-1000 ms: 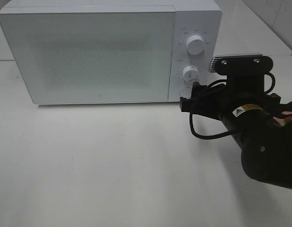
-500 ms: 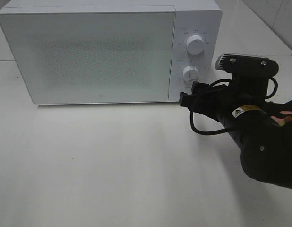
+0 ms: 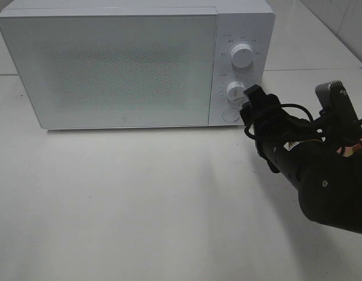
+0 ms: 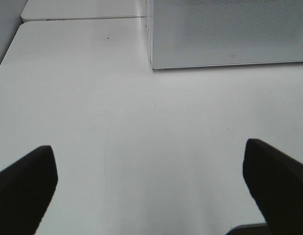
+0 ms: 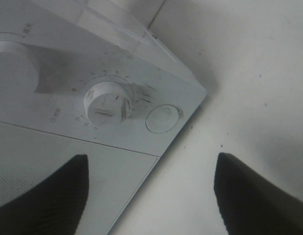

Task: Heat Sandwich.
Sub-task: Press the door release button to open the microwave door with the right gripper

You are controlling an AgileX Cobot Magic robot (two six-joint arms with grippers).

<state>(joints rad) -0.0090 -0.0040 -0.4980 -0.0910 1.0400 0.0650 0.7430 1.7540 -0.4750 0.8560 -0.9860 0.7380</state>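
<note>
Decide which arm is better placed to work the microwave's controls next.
Right. The right end effector, open, sits just beside the lower knob and round button of the microwave. The left end effector hangs over the table near the microwave's opposite corner.

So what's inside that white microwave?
Nothing can be seen inside. The microwave has its door shut, and the door's dotted white surface hides the whole chamber. No sandwich shows in any view, so whether one is in there cannot be told.
</note>
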